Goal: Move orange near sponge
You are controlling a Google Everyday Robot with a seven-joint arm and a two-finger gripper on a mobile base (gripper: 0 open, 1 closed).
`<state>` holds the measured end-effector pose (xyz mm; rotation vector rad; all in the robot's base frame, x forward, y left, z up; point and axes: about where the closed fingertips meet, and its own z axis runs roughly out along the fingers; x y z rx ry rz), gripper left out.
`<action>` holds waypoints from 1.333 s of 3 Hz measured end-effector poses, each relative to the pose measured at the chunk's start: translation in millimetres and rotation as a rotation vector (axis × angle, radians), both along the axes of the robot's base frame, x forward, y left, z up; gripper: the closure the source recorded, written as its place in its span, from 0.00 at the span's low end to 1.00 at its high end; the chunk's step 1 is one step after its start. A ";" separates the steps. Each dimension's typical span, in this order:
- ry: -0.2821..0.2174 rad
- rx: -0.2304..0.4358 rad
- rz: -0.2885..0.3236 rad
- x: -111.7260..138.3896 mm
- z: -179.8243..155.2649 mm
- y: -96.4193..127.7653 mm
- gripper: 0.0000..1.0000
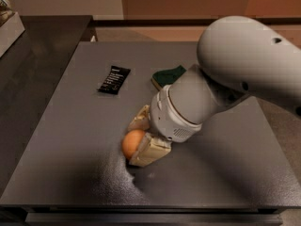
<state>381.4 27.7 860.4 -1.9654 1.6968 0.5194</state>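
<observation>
Found the gripper point(144, 135) low at frame centre, jaws closing on the orange point(132, 144) — pads against it on both sides; noted the sponge point(169, 74) up-right of it.

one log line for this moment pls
phase: grasp approach | gripper: low at orange | orange: front-centre of table | sponge: behind arm, apart from orange | black wrapper: rear left
</observation>
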 end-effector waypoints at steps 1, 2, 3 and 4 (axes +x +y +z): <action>-0.034 0.012 -0.050 19.3 17.5 -9.5 0.80; -0.074 0.031 -0.131 50.5 41.6 -21.8 0.99; -0.109 0.041 -0.232 90.1 61.2 -36.8 1.00; -0.118 0.027 -0.309 122.7 63.9 -53.2 1.00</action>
